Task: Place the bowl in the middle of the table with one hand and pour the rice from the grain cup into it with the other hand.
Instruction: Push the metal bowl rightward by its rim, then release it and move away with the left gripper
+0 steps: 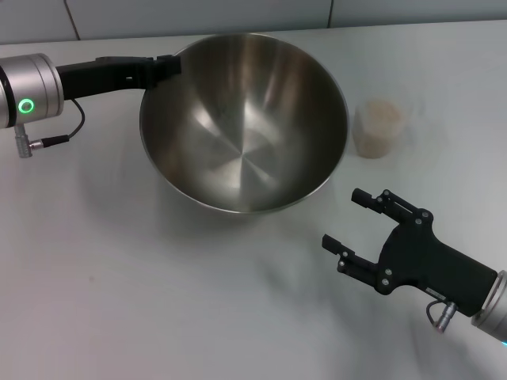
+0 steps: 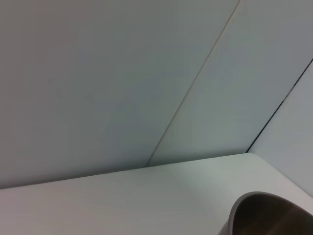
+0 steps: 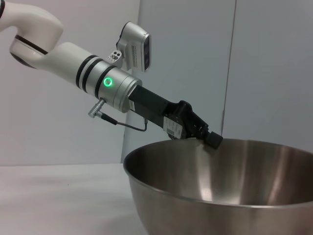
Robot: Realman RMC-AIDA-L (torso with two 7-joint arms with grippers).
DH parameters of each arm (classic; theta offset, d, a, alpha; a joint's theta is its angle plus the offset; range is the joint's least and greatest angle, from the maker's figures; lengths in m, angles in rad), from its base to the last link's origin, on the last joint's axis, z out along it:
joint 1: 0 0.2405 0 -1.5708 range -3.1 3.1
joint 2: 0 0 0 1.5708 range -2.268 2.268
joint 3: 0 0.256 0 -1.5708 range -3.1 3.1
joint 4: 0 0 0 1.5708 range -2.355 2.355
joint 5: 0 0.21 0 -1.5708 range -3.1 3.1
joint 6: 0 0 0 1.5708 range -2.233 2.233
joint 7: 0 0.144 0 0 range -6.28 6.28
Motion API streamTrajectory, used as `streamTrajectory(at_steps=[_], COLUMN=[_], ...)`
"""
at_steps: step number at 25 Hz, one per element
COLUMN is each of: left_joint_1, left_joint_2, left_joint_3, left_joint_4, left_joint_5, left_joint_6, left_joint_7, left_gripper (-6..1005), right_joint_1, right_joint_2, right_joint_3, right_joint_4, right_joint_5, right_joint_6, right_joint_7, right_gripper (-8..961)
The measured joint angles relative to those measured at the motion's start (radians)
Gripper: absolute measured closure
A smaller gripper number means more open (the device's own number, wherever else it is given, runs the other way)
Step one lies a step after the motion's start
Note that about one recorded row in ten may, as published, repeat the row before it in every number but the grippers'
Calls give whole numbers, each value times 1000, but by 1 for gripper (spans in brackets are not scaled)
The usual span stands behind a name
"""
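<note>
The large steel bowl [image 1: 245, 127] is at the middle back of the white table [image 1: 119, 301], empty and shiny inside. My left gripper [image 1: 169, 65] reaches in from the left and is shut on the bowl's far-left rim; the right wrist view shows that gripper [image 3: 211, 138] pinching the rim of the bowl [image 3: 230, 186]. The left wrist view catches only a sliver of the bowl [image 2: 274, 215]. The grain cup [image 1: 378, 128], clear plastic and filled with pale rice [image 1: 379, 115], stands just right of the bowl. My right gripper [image 1: 342, 217] hovers open at the near right, apart from both.
A grey panelled wall [image 1: 198, 16] runs along the table's far edge. A cable [image 1: 59, 138] hangs from the left wrist over the table's left side. Bare tabletop spreads in front of the bowl.
</note>
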Motion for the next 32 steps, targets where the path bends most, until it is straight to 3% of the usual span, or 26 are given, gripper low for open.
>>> streamTrajectory(at_steps=[32], left_joint_1=[7], left_joint_2=[2], left_joint_3=[-5], left_joint_4=[-106], left_joint_5=[-10], left_joint_6=[-103], left_joint_7=[70], left_gripper=[939], right_joint_1=[9], right_joint_2=[0], right_joint_3=[4], right_joint_4=[5], right_joint_5=[0], right_joint_6=[0], right_joint_7=[-1], right_gripper=[215])
